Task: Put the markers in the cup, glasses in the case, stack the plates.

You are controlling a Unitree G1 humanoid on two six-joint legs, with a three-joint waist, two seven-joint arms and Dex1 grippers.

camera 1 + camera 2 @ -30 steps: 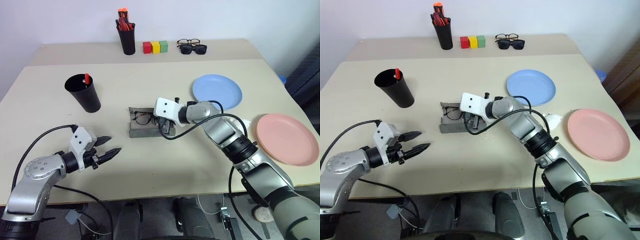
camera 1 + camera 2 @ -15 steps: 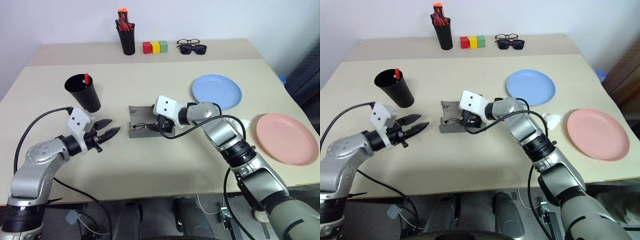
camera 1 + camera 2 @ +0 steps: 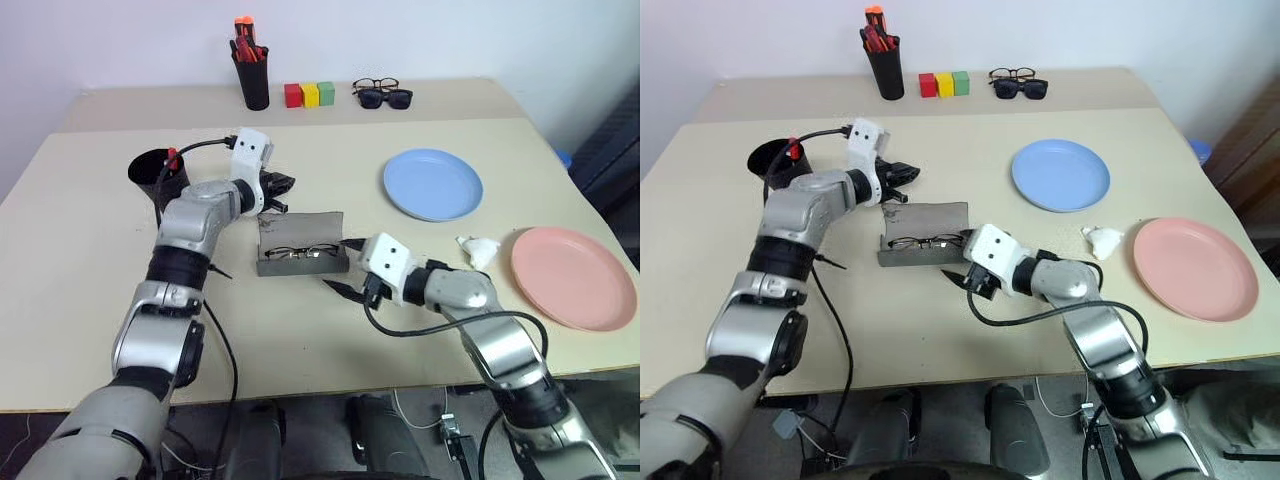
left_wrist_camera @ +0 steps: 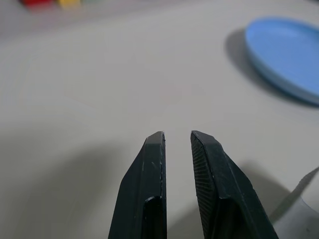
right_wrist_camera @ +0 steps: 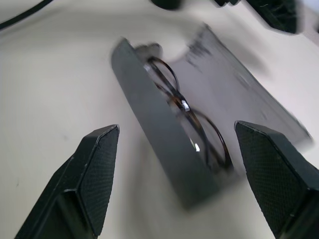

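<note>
The grey case lies open mid-table, its lid standing up at the back. The thin wire-rimmed glasses lie inside it. My right gripper hovers just off the case's right end, open and empty; its wrist view looks onto the glasses between its wide-spread fingers. My left gripper hangs behind the lid, shut with a thin gap and holding nothing. The black cup at the left holds a red marker; my left arm partly covers it. The blue plate and pink plate lie apart at the right.
A tall black pen holder with orange-red pens, three coloured blocks and two other pairs of glasses line the back edge. A crumpled white scrap lies between the plates.
My right gripper opened and drew back from the case toward the near edge, leaving the glasses inside. My left arm swung from the near left forward to behind the case, its fingers closing.
</note>
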